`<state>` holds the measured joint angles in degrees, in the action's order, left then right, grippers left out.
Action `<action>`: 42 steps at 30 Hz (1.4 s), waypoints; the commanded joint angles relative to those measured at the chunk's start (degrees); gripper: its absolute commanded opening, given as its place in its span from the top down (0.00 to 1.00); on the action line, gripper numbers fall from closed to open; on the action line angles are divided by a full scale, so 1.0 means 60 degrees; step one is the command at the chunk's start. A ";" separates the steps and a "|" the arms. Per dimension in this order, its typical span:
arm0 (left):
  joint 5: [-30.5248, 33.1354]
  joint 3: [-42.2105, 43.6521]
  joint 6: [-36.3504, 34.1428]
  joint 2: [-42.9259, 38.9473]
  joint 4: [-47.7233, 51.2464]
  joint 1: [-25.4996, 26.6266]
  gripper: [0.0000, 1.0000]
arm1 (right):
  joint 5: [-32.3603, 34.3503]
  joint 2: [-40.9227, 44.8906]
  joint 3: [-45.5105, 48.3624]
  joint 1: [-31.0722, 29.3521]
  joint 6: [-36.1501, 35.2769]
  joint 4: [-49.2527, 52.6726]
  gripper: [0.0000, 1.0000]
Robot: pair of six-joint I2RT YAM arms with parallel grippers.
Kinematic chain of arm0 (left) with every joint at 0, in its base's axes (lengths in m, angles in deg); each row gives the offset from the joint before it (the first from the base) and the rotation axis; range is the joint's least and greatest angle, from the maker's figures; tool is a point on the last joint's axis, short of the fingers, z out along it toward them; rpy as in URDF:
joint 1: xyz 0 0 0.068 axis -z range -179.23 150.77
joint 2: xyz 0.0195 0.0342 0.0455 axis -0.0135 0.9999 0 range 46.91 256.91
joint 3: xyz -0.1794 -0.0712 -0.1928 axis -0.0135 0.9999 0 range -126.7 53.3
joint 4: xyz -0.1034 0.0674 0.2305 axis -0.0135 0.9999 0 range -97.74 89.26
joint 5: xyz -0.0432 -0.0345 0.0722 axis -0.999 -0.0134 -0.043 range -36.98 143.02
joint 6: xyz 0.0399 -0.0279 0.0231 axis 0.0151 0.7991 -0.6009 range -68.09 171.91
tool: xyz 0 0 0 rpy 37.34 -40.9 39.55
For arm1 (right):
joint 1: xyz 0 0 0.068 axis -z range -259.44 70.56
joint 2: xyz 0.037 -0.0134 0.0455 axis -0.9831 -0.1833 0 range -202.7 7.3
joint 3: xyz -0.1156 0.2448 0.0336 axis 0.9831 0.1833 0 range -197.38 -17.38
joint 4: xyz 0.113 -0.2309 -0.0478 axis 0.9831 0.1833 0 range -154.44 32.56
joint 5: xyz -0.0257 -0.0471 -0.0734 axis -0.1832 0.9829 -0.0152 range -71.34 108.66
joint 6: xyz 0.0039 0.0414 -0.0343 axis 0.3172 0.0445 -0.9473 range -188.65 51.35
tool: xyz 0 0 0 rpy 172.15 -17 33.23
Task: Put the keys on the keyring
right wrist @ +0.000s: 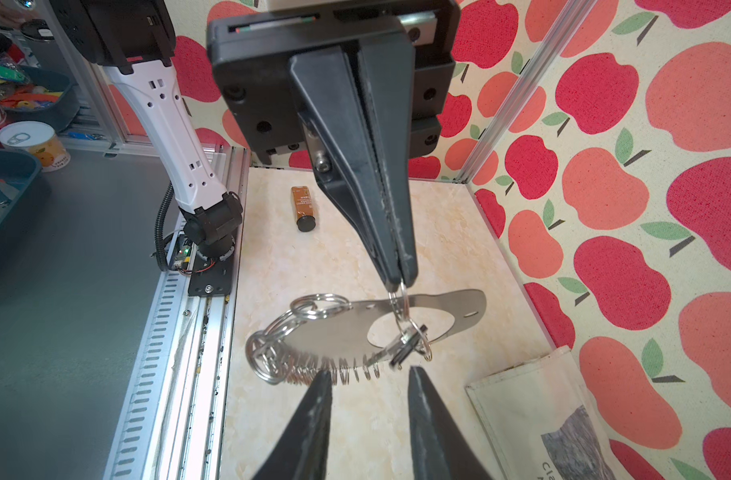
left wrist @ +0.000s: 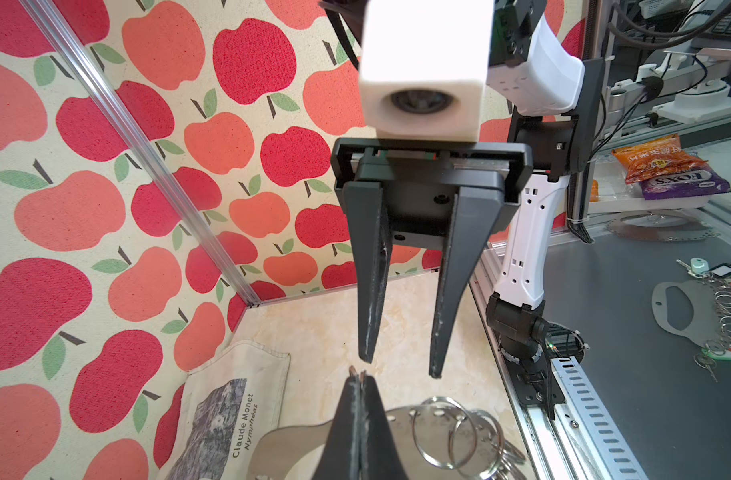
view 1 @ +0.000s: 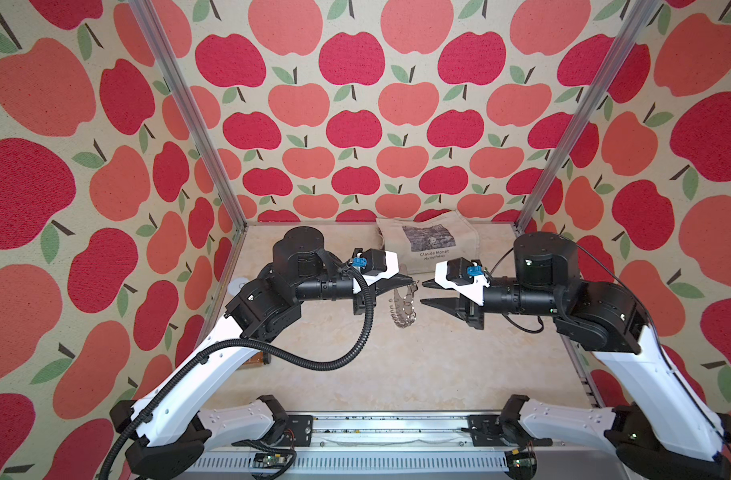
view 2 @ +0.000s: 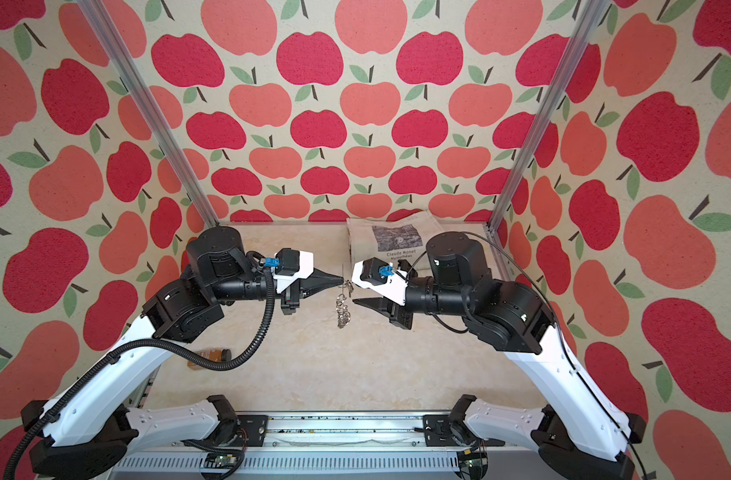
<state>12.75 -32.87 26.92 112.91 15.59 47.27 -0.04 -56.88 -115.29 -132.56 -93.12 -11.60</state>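
Jaws of the left gripper [right wrist: 399, 278] are pressed together on one small silver loop at the upper end of the keyring [right wrist: 338, 332]. The grey crescent plate dangles from that pinch, its long axis running front to back and its fringe of loops along one edge. The keys [right wrist: 407, 343], a tiny silver one with a dark tag, hang at that same loop. Just right of the keyring, the right gripper [right wrist: 368, 372] points at them, jaws apart and empty, probably best placed for any adjusting.

A robotics lab test booth: aluminium frame posts [view 1: 188, 110], apple-print walls [view 1: 355, 124] (cluttered grey workbench [left wrist: 646, 374] beyond).
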 commanded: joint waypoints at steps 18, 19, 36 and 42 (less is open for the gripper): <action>-0.1037 0.0070 0.0147 -0.0338 -0.0655 -0.0072 1.00 | -0.0278 -0.0080 -0.0132 0.0019 -0.0103 -0.0492 0.71; -0.1052 0.0100 0.0152 -0.0355 -0.0716 -0.0071 1.00 | -0.0283 -0.0098 -0.0139 0.0017 -0.0108 -0.0495 0.74; -0.1671 0.0959 0.1252 -0.0568 -0.2731 -0.0323 1.00 | -0.0421 0.0060 -0.0218 0.0021 -0.0049 -0.0414 0.87; -0.1896 0.1003 0.1338 -0.0570 -0.2844 -0.0338 1.00 | -0.0446 0.0311 -0.0294 0.0025 0.0056 -0.0629 0.64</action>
<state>3.88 -27.19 33.41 110.31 2.30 45.52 -1.79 -56.33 -115.38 -132.56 -93.66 -14.01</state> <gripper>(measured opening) 0.054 0.358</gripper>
